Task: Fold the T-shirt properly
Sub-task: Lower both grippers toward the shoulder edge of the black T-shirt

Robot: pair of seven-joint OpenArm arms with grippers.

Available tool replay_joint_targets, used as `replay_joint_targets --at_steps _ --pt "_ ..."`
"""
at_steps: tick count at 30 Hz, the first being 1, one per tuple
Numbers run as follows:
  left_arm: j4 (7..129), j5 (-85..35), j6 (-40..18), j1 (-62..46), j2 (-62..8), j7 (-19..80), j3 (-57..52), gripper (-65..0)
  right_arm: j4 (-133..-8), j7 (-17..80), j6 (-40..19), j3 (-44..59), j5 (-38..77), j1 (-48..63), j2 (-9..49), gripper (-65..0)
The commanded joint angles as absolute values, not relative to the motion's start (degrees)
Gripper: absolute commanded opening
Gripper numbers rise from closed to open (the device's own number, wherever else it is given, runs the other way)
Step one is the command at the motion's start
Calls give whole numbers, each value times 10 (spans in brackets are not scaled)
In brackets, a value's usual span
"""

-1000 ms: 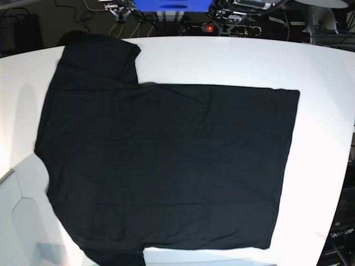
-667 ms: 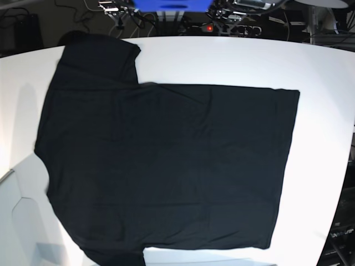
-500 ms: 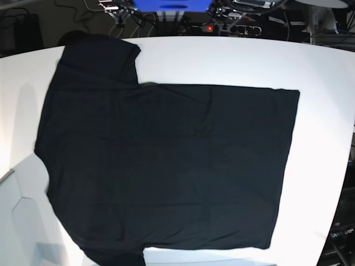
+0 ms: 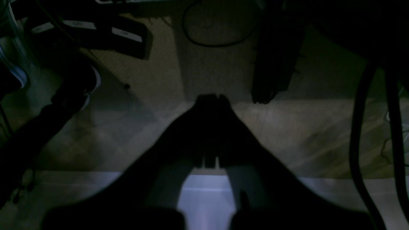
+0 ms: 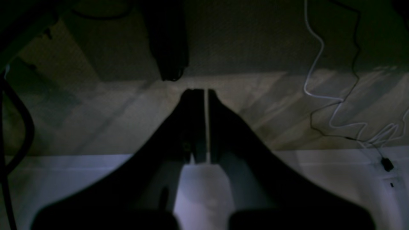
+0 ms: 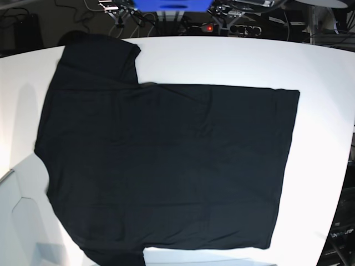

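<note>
The T-shirt lies spread flat on the white table in the base view, plain black side up, collar end to the left and hem to the right. One sleeve reaches the far left corner; the other runs off the bottom edge. Both arms show at the top edge of the base view. In the left wrist view my left gripper is shut with nothing in it, hanging over a dim floor. In the right wrist view my right gripper is also shut and holds nothing, with only a thin slit between its fingers.
Cables and electronics with a red light sit behind the table's far edge, beside a blue screen. The wrist views show floor, dark equipment legs and a white cable.
</note>
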State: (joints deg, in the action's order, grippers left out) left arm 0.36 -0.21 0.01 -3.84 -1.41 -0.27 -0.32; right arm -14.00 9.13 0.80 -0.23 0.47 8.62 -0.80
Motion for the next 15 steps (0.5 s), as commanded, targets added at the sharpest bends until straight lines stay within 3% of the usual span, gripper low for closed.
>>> replay_joint_targets --at_steps 1,10,15 --pt "3 0 1 -41 -16 -4 -4 -649 -140 91 -2 -3 7 95 -8 -650" --pt "3 0 1 -47 -19 -5 -4 -649 -147 89 -2 -2 7 113 -9 -650" --pt "87 0 1 -109 -29 -5 -4 -649 -246 91 -2 -3 7 179 -9 -650"
